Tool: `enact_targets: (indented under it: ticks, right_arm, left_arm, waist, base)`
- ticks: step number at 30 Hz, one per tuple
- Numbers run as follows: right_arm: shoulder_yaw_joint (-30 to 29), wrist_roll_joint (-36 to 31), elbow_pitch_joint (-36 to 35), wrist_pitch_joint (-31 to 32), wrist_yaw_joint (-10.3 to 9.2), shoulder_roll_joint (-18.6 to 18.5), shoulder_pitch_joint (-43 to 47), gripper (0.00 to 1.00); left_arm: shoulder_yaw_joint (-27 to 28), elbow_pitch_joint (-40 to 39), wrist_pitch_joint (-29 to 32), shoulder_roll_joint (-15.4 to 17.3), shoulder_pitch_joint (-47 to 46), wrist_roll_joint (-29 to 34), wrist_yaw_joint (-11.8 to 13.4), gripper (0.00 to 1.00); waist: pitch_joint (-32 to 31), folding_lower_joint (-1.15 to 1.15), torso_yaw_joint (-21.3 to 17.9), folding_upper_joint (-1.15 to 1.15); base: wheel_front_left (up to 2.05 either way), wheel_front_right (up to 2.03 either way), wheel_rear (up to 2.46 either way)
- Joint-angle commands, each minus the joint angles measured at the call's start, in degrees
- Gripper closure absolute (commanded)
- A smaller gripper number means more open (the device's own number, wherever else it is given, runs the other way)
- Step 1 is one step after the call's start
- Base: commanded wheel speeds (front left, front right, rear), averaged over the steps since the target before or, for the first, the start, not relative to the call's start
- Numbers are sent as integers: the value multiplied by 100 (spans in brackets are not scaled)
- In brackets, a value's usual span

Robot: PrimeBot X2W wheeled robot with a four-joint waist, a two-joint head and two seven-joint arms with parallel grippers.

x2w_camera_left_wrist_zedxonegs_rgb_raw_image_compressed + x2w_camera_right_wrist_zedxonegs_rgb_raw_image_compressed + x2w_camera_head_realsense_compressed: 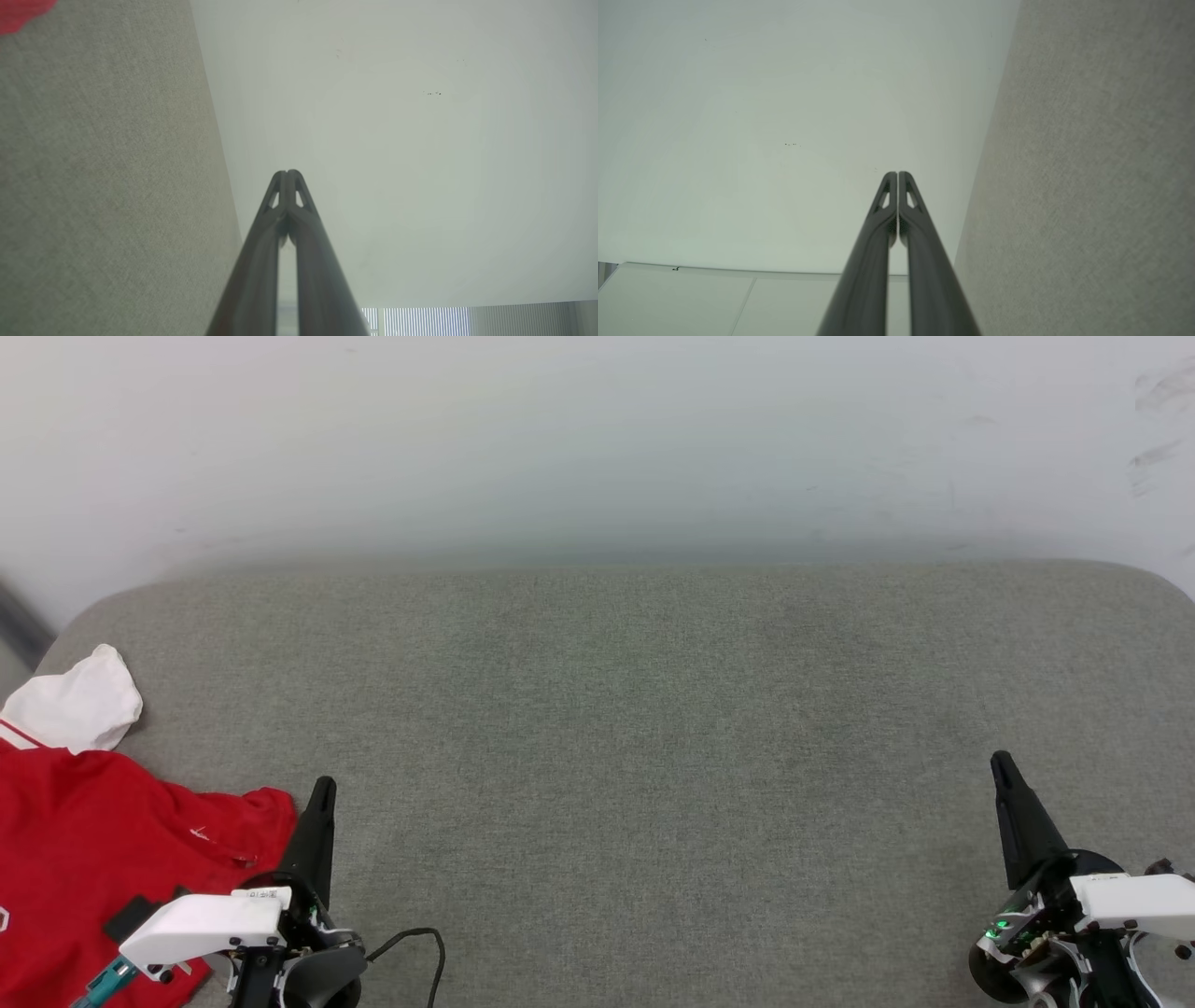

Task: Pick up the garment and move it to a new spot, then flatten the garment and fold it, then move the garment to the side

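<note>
The garment (84,831) is seen crumpled at the left edge of the grey tabletop (635,709), just beside the left gripper (323,790). The left gripper and the right gripper (1003,763) are both pressed together, and nothing is held.

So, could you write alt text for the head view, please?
A red-and-white shirt lies crumpled at the left edge of a grey fabric surface. The left gripper is beside it, the right gripper at lower right; both are shut and empty.

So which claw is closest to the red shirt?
The left claw. It sits right beside the edge of the red shirt, while the right claw is far off across the grey surface.
</note>
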Motion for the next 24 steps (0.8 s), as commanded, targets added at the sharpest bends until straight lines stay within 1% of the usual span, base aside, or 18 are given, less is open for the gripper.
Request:
enact_targets:
  ticks: [1,24]
  right_arm:
    - [6,20,5,-2,-2,20,-60,100]
    - [6,20,5,-2,-2,20,-60,100]
  left_arm:
    - [6,-20,7,-6,-27,-9,-17,100]
    - [6,-20,7,-6,-27,-9,-17,100]
  waist:
    - [0,0,0,0]
    - [0,0,0,0]
  base:
    - [0,0,0]
    - [0,0,0]
